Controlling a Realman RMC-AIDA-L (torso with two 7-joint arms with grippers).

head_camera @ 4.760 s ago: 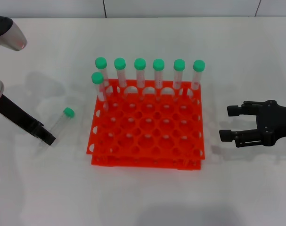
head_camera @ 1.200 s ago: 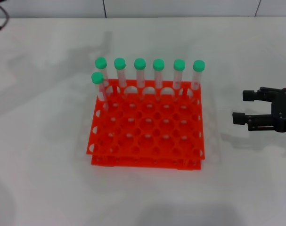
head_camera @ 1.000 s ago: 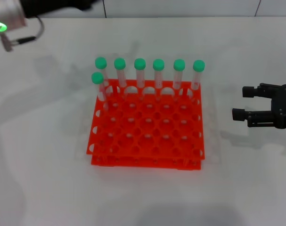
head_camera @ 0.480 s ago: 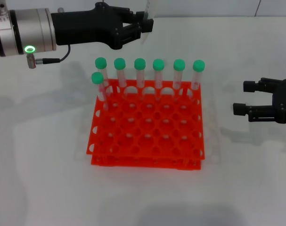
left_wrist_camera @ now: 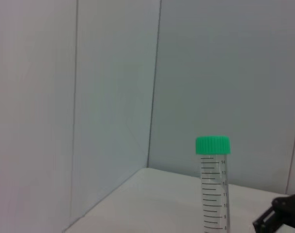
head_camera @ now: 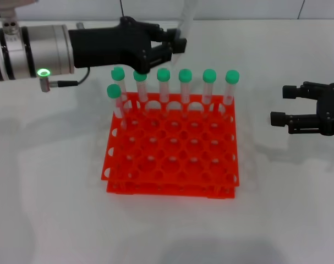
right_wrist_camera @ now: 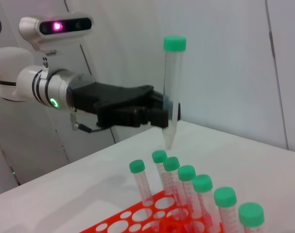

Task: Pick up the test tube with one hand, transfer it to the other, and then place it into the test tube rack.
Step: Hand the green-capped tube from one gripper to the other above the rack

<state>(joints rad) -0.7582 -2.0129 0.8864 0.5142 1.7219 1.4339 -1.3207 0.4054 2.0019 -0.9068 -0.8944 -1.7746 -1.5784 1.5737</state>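
My left gripper (head_camera: 176, 48) hovers above the back row of the orange-red test tube rack (head_camera: 169, 188), shut on the lower part of the test tube (head_camera: 186, 16). The tube stands upright, its top leaving the head view. In the right wrist view the left gripper (right_wrist_camera: 167, 110) grips the tube (right_wrist_camera: 172, 82) near its pointed tip, green cap up. The left wrist view shows the capped tube (left_wrist_camera: 213, 189) close up. My right gripper (head_camera: 281, 104) is open, right of the rack, empty and well above the table.
Several green-capped tubes (head_camera: 185, 82) stand in the rack's back row, one more a row forward at the left; they also show as tubes (right_wrist_camera: 186, 182) in the rack (right_wrist_camera: 137, 221). White table all around; a wall behind.
The tube lay on the table left of the rack 4.8 s ago. The left arm has since carried it up and right over the rack's back. The right gripper has barely moved.
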